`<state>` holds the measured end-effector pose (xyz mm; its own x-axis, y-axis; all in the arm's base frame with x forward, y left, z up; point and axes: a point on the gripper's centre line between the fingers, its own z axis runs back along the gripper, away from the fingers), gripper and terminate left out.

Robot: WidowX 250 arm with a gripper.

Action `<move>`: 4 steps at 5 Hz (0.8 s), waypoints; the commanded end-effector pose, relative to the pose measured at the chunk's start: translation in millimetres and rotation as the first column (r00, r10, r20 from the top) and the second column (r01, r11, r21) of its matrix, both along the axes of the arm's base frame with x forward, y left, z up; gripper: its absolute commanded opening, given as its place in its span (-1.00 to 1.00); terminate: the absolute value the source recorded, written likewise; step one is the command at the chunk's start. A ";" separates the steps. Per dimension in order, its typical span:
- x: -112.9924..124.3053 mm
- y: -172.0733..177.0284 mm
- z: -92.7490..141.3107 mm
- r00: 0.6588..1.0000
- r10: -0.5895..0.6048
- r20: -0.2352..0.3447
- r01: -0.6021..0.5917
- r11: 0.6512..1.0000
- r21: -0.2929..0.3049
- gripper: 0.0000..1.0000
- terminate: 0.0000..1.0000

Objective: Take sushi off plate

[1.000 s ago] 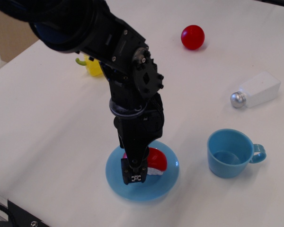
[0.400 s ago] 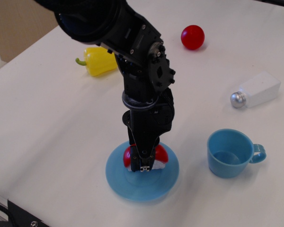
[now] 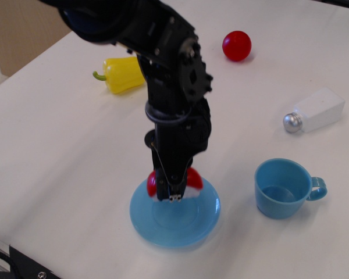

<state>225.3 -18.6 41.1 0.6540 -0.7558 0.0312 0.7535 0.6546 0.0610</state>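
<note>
Centre frame: black arm enters from upper left, bends down steeply, wrist nearly vertical. Tool (image 3: 173, 195) points straight down over the far part of the plate (image 3: 180, 224), clenched around the sushi (image 3: 153, 182). Red top shows on either side of the black fingers; white rice base shows below it. Cannot tell whether sushi touches plate or hangs just above it. Plate sits low centre on the white tabletop (image 3: 58, 151). Blue cup (image 3: 282, 188) right of plate, apart. Yellow pepper (image 3: 122, 74) upper left, its right end hidden by the arm. Red ball (image 3: 237, 45) top. Salt shaker (image 3: 314, 111) lying at right.
</note>
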 end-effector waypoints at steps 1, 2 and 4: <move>12.5 28.3 66.9 0.985 0.135 0.109 -0.134 0.991 -0.022 -1.00 -1.00; 34.1 29.2 59.1 0.972 0.205 0.112 -0.204 0.979 -0.026 -1.00 -1.00; 86.2 16.9 22.0 0.979 0.179 0.092 -0.175 0.983 -0.048 -1.00 -1.00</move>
